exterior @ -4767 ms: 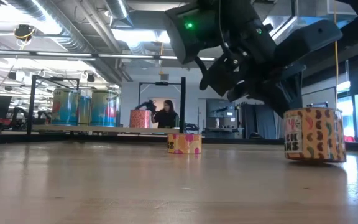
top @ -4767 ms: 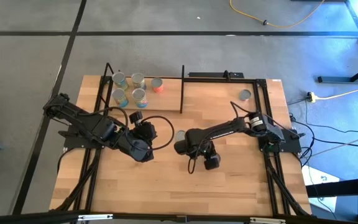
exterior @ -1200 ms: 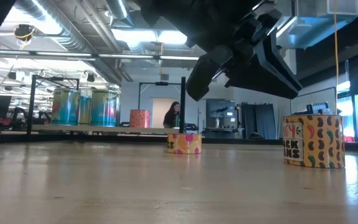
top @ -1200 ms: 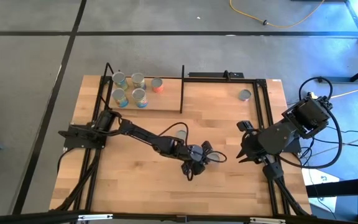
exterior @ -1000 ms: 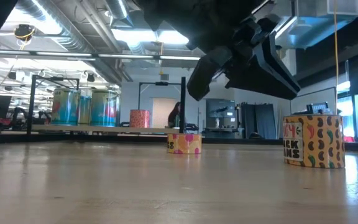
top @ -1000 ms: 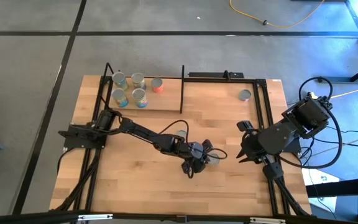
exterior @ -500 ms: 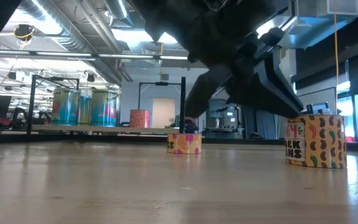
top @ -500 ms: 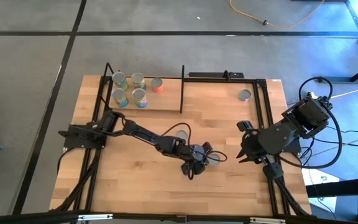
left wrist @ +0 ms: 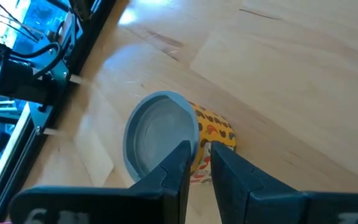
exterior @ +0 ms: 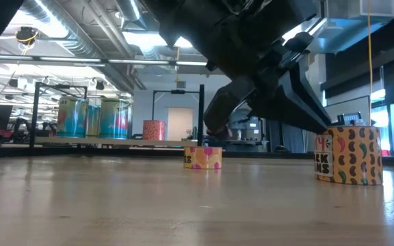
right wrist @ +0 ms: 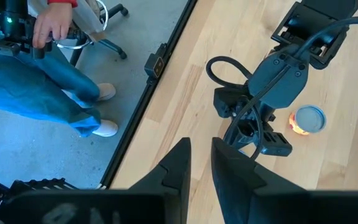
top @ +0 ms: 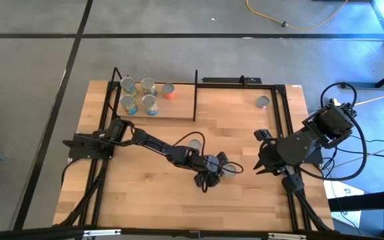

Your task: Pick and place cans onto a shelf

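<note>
- Left gripper (top: 227, 169) hovered at tan can (left wrist: 166, 140) mid-table; fingers nearly together, apparently gripping nothing
- Right gripper (top: 261, 164) waited at table's right edge; fingers close together

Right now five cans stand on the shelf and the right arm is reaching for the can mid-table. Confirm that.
Not quite. The high view shows the left gripper at the mid-table can, not the right; the right gripper waits at the table's right edge. Five cans do stand on the shelf.
</note>
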Motion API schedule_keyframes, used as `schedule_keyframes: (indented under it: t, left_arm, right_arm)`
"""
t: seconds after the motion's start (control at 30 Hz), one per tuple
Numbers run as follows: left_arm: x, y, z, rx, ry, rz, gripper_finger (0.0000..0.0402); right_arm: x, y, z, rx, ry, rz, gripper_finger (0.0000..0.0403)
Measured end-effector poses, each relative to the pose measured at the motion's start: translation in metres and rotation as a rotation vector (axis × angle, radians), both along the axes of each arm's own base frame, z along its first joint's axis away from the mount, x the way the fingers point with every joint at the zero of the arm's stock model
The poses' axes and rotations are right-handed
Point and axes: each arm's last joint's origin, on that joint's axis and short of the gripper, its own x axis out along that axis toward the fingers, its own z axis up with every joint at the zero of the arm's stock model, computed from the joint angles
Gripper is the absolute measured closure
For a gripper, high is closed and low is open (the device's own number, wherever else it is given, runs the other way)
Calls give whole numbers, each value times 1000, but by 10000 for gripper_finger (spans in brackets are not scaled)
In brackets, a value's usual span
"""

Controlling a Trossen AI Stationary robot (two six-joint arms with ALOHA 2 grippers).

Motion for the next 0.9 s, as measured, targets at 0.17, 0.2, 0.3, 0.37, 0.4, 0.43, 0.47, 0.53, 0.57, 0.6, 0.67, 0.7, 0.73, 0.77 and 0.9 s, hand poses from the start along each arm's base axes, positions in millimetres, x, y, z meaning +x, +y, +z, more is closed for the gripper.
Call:
schedule_keyframes:
  t: [0.17,0.2,0.3,0.37,0.4,0.43,0.47,0.53,0.57,0.6,0.67,0.7,0.73,0.77,0.9]
  left_arm:
    - [1,0,2,23,-26,-17,347]
    - [1,0,2,38,-27,-26,347]
    - [1,-1,2,66,-31,-51,347]
    - [1,-1,1,78,-32,-59,347]
    - [1,-1,1,79,-32,-59,347]
    - [1,-1,1,79,-32,-59,347]
    - [1,0,1,79,-32,-58,347]
    - [1,1,1,79,-31,-55,347]
    - [2,2,-1,79,-30,-53,347]
    - [4,2,-4,79,-36,-52,347]
    - [4,2,-10,85,-27,-54,347]
    - [5,2,-12,85,-29,-53,347]
    - [6,1,-14,85,-30,-52,347]
    - [6,0,-18,92,-26,-46,347]
    - [7,-2,-22,126,-32,-31,347]
  right_arm:
    - [0,0,0,0,0,0,337]
    - [0,0,0,0,0,1,337]
    - [0,0,0,0,0,1,337]
    - [0,0,0,0,0,1,337]
    - [0,0,0,0,0,1,337]
    - [0,0,0,0,0,2,337]
    - [0,0,0,-1,0,2,337]
    - [0,0,0,-1,0,3,337]
    - [0,0,0,-1,-1,4,337]
    - [0,0,0,-2,-1,4,337]
    - [0,0,0,-2,-1,5,337]
    - [0,0,0,-2,-1,5,337]
    - [0,0,0,-2,0,5,337]
    - [0,0,0,-2,0,5,337]
    - [0,0,0,-1,0,5,337]
